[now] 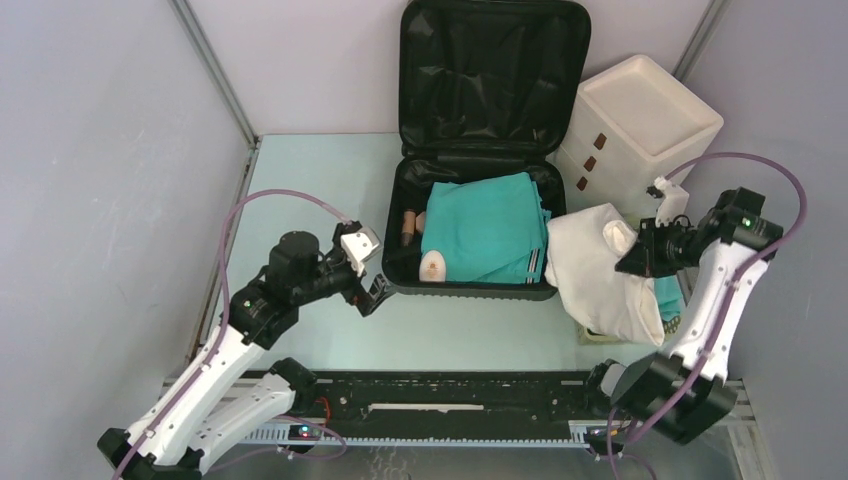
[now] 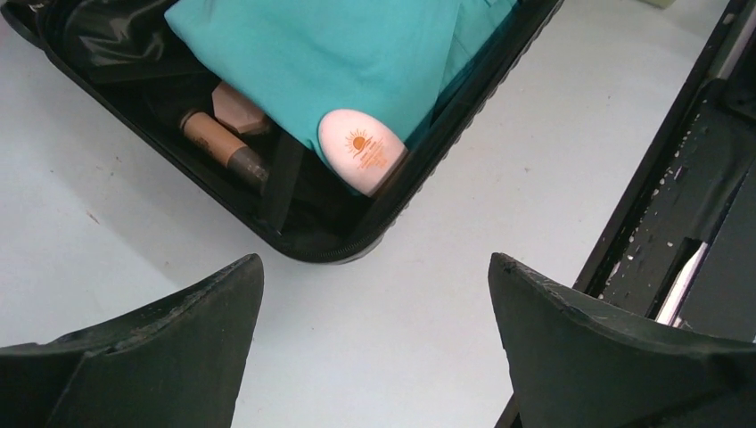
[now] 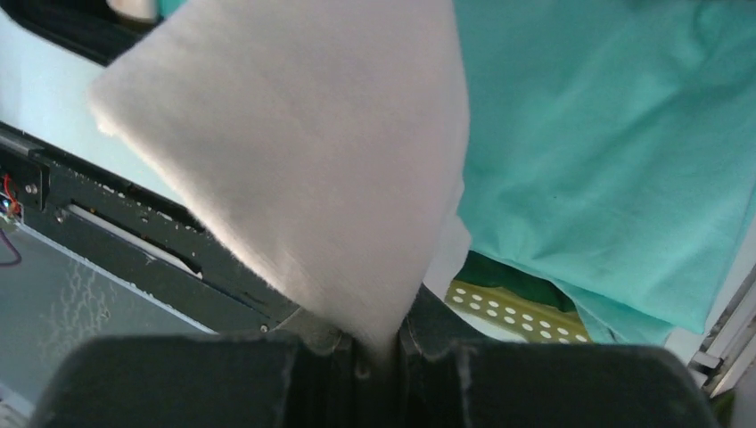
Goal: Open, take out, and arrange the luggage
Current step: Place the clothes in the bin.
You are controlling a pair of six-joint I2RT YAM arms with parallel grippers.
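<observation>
The luggage, a black suitcase (image 1: 470,287), lies open on the table with its lid (image 1: 490,60) standing against the back wall. Inside it are a folded teal cloth (image 1: 487,228), a white oval bottle with an orange sun mark (image 2: 361,150) and a brown tube (image 2: 218,143). My left gripper (image 2: 374,263) hovers open over bare table just off the suitcase's front left corner, holding nothing. My right gripper (image 3: 379,352) is shut on a white cloth (image 3: 303,160), which hangs to the right of the suitcase (image 1: 600,270).
A white three-drawer box (image 1: 640,125) stands at the back right. Below the white cloth sits a pale yellow basket (image 3: 508,308) holding another teal cloth (image 3: 606,160). A black rail (image 1: 450,400) runs along the table's near edge.
</observation>
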